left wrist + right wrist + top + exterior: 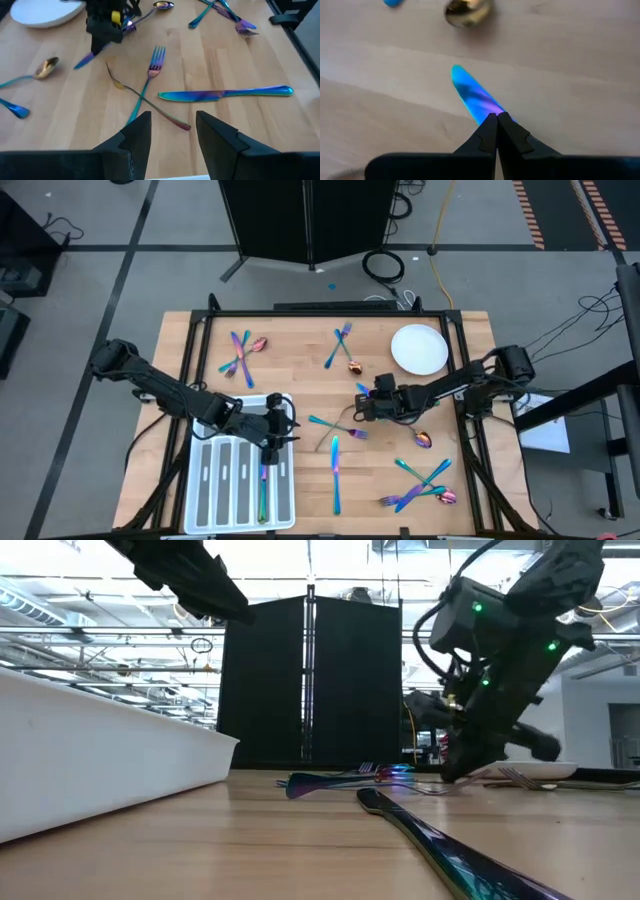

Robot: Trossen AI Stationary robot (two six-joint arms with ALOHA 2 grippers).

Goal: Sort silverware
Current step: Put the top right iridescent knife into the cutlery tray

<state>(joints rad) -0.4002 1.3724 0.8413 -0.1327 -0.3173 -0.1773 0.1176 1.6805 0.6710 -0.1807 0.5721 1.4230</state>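
Centre-right of the table, the right gripper point(496, 120) pinches a thin, stiff, probably slippery knife point(472, 95) by one end; the left gripper point(172, 131), fingers spread, hovers over the tray point(205, 480).

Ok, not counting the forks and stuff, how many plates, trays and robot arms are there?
Plates: 1
Trays: 1
Robot arms: 2, left and right
Total: 4

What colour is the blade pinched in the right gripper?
Bright blue shading to purple: the knife blade, clearest in the right wrist view.
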